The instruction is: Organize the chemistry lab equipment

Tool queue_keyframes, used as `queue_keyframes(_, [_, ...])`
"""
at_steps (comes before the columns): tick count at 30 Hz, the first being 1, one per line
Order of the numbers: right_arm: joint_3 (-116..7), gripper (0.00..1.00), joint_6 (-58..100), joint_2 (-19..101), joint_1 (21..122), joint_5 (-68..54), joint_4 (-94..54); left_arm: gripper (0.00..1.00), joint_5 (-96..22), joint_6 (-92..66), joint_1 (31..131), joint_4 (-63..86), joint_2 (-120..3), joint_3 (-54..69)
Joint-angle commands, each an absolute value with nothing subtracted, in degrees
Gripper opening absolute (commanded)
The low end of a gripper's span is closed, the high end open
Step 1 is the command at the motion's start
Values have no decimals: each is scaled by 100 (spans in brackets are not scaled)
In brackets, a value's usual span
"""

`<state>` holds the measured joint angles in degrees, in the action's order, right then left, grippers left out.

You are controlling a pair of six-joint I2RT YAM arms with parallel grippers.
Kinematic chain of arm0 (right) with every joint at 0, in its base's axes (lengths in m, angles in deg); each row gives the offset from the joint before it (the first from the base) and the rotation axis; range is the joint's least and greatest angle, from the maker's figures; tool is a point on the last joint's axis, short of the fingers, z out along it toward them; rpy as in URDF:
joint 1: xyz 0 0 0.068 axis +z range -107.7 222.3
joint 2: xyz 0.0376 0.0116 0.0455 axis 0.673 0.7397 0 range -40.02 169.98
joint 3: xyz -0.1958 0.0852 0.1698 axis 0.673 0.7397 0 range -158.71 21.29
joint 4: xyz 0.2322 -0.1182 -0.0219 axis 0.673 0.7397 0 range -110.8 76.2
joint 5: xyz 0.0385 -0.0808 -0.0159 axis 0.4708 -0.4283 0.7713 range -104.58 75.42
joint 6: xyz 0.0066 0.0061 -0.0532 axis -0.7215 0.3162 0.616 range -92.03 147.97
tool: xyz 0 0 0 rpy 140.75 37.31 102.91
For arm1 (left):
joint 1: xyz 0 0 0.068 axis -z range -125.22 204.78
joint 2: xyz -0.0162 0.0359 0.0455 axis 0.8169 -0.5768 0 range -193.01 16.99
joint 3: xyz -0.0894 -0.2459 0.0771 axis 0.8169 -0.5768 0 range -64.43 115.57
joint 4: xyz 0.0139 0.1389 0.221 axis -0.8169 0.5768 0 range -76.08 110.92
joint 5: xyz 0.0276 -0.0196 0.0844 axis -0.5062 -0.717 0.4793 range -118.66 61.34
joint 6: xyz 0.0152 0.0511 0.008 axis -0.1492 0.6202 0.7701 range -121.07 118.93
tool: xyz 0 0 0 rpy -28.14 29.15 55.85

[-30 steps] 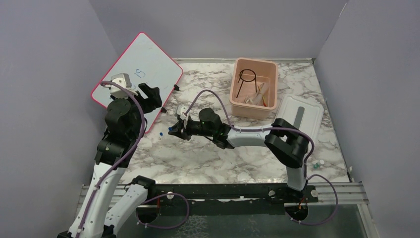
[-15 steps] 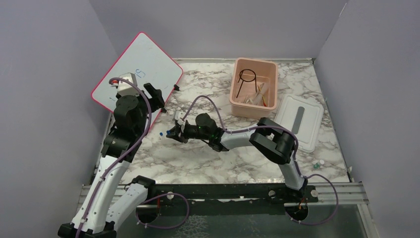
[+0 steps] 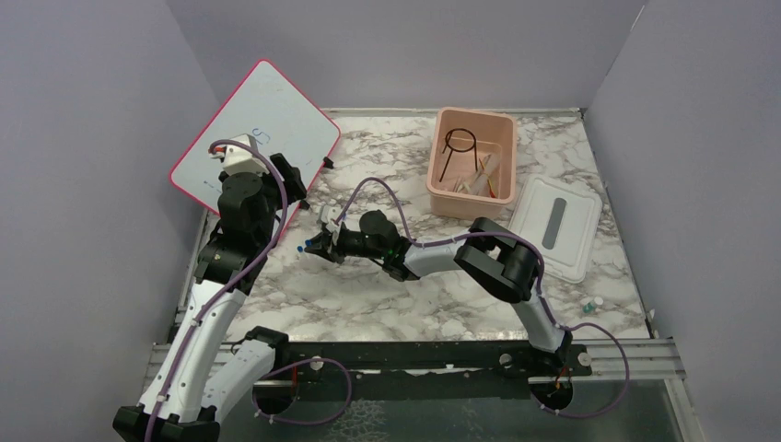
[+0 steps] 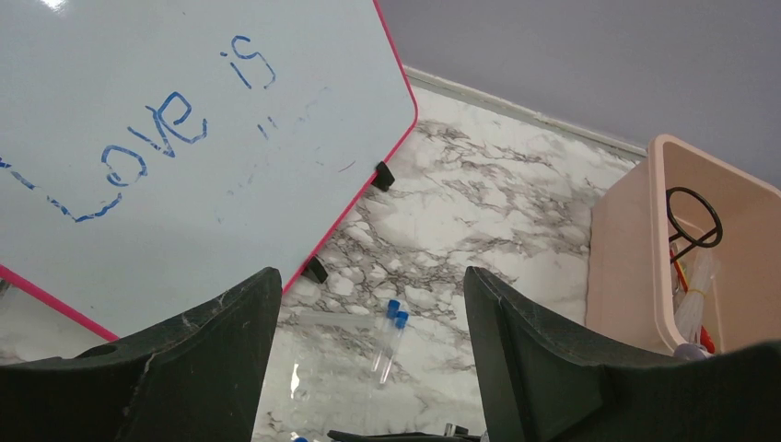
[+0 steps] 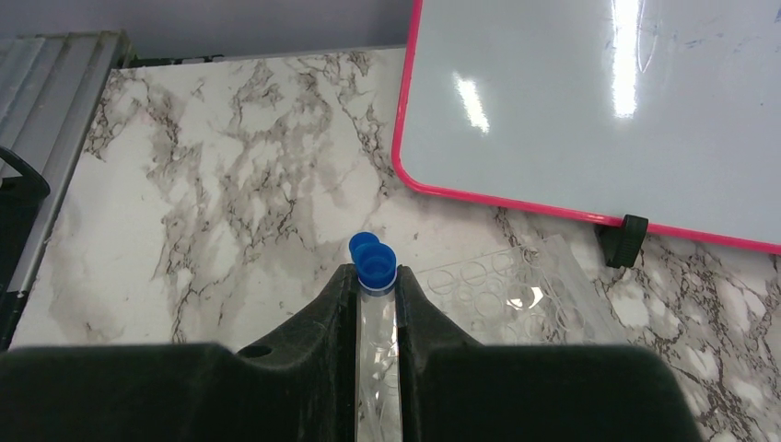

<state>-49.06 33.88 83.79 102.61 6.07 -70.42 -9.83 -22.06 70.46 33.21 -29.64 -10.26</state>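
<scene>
My right gripper [image 3: 316, 247] is low over the table left of centre. It is shut on a clear blue-capped tube [image 5: 376, 276] that sticks out past the fingertips [image 5: 341, 295]. A second blue cap [image 5: 363, 243] shows just behind it. My left gripper [image 3: 285, 180] hangs open and empty in front of the whiteboard. Below it, two more blue-capped tubes [image 4: 391, 336] lie side by side on the marble. The black wire ring stand [image 3: 458, 143] stands in the pink tub [image 3: 435, 161] with rods and tubes.
The pink-rimmed whiteboard [image 3: 258, 124] leans at the back left on black feet [image 4: 383, 175]. A clear plastic sheet with round holes [image 5: 516, 295] lies beside the held tube. The white lid [image 3: 557, 226] lies right of the tub. Tiny vials [image 3: 589, 304] sit at the near right.
My right gripper has come a little lower with the tube held shut in it. My left arm has come a little lower, turning its wrist slightly.
</scene>
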Motion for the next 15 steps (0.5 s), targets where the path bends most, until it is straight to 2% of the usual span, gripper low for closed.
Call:
queue_keyframes(1, [-5050,13,3603,8521,10294,499,-7062,75,-1027,-2137,6981,3135,-2923,-1080])
queue_keyframes(15, [-5379,15,3439,8667,10294,750,-6507,75,-1029,-2119,6937,3136,-2855,-1090])
